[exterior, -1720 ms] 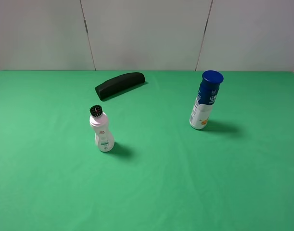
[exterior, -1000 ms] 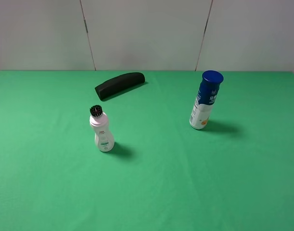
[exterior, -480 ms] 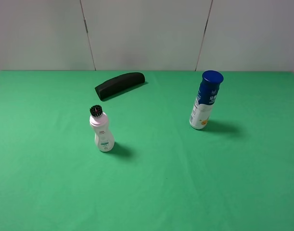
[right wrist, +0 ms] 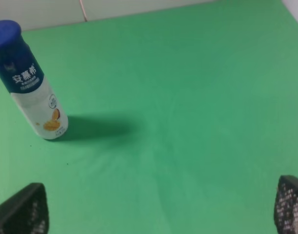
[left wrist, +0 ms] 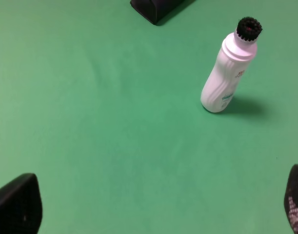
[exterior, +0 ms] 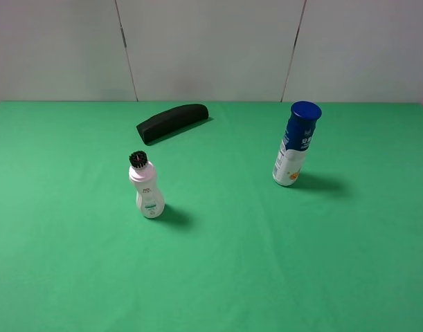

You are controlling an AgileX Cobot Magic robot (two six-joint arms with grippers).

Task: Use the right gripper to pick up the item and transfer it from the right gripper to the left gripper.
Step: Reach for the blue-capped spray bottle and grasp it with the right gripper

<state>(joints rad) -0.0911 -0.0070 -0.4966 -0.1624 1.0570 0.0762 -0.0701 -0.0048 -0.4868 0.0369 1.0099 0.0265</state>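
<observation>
A tall blue-and-white bottle with a blue cap stands upright on the right of the green table; it also shows in the right wrist view. My right gripper is open and empty, well back from that bottle. A small white bottle with a black bristled cap stands upright on the left and shows in the left wrist view. My left gripper is open and empty, apart from it. Neither gripper shows in the exterior high view.
A black curved oblong object lies at the back of the table, left of centre; its end shows in the left wrist view. The green cloth covers the whole table up to a pale wall.
</observation>
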